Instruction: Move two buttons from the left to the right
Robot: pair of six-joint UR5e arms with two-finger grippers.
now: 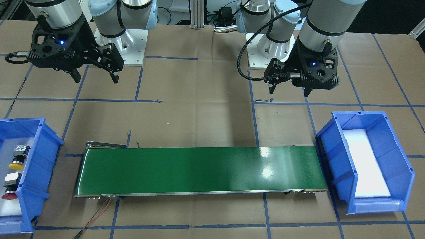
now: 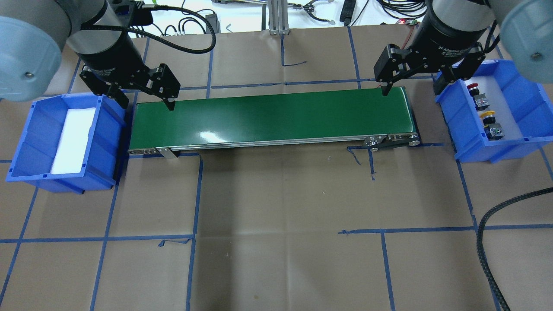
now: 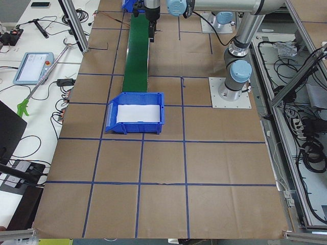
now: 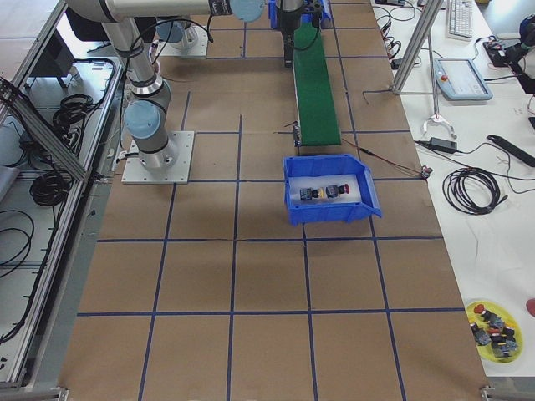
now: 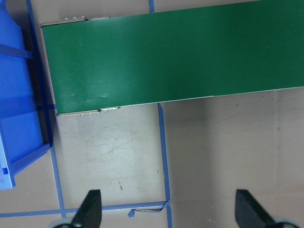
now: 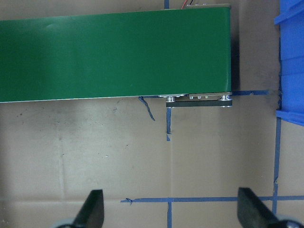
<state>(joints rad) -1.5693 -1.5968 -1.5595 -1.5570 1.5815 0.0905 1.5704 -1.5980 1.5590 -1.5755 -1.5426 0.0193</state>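
The yellow button [image 2: 491,121] and the red button [image 2: 476,93] lie side by side on white foam in the blue bin [image 2: 459,142] on my right. They also show in the front-facing view, yellow [image 1: 18,157] and red [image 1: 10,187], and small in the exterior right view [image 4: 322,194]. My right gripper [image 2: 410,88] [image 1: 96,79] hangs open and empty above the table beside the belt's right end, apart from that bin. My left gripper [image 2: 147,103] [image 1: 289,91] hangs open and empty near the belt's left end. Both wrist views show wide-apart fingertips, left [image 5: 90,209] and right [image 6: 92,209], with nothing between them.
A green conveyor belt [image 2: 268,119] runs between the two bins. The blue bin on my left [image 2: 26,142] holds only a white foam pad [image 2: 73,138]. Brown paper with blue tape lines covers the table. A black cable [image 2: 488,242] lies at the near right.
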